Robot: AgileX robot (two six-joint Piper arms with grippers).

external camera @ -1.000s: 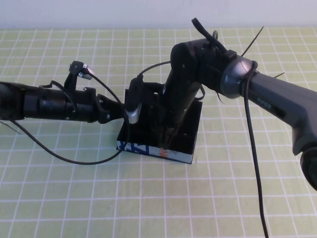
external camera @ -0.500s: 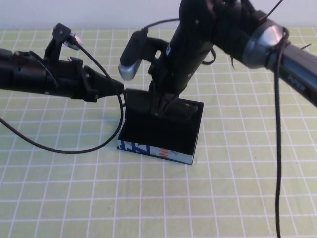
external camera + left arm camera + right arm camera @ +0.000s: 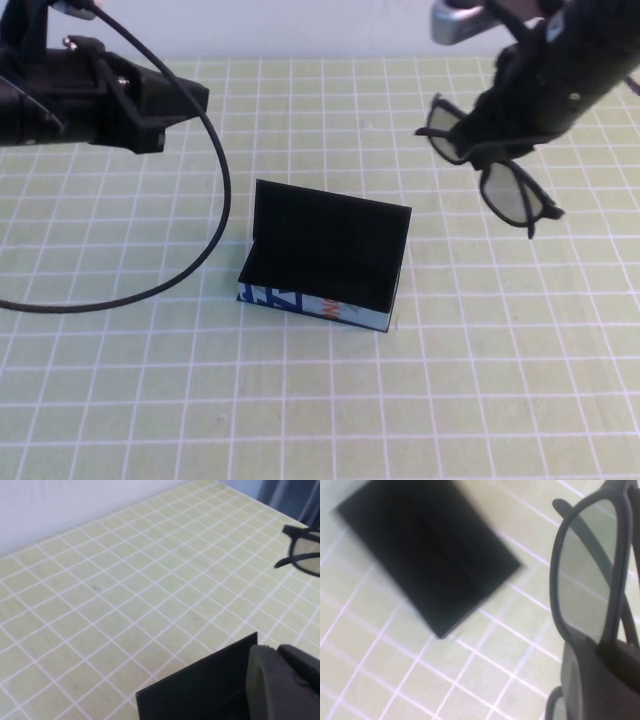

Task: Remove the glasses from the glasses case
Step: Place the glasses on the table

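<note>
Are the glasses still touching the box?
Apart. The high view shows the glasses held up by the right end effector, with bare mat between them and the open glasses case.

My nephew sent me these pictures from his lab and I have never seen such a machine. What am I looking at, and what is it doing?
It is a two-armed robot at a table with a green checked cloth. One picture looks down from a raised camera; the other two come from cameras on each arm's wrist. On the cloth stands an open black glasses case with nothing visible inside. The right arm's tool, at the upper right, is shut on a pair of dark glasses, holding them in the air to the right of the case. The left arm's tool hangs at the upper left, holding nothing.
</note>
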